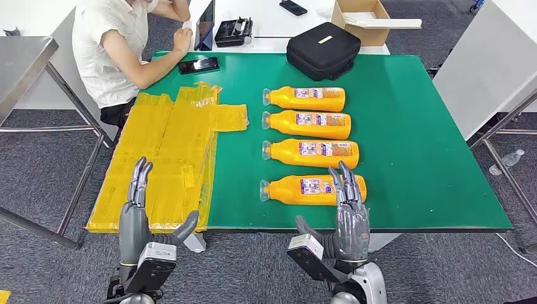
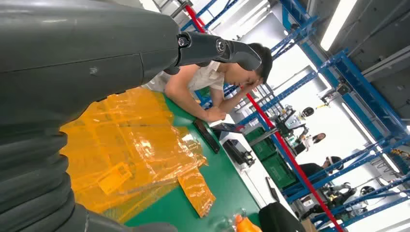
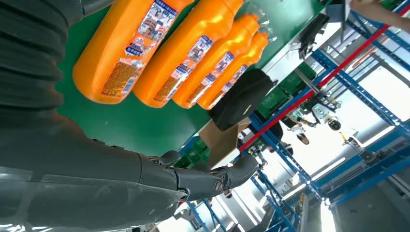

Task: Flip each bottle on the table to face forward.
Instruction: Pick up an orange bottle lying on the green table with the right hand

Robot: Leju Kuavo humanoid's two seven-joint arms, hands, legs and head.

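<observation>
Several orange bottles lie on their sides in a column on the green table [image 1: 411, 158], clear caps pointing left and labels facing up. The nearest bottle [image 1: 304, 188] lies by the front edge, and the farthest bottle [image 1: 307, 99] lies near the black case. My right hand [image 1: 347, 212] is raised over the front edge just before the nearest bottle's base, fingers straight and apart, holding nothing. My left hand [image 1: 136, 209] hovers open over the yellow plastic sheets [image 1: 171, 158]. The right wrist view shows the bottles [image 3: 125, 53] side by side beyond my right hand's thumb [image 3: 208, 176].
A person [image 1: 120, 50] sits at the table's far left corner, arm resting near a phone [image 1: 198, 64]. A black case [image 1: 323, 49] stands at the back edge, a cardboard box [image 1: 364, 19] and a laptop [image 1: 206, 25] behind it. Metal tables flank both sides.
</observation>
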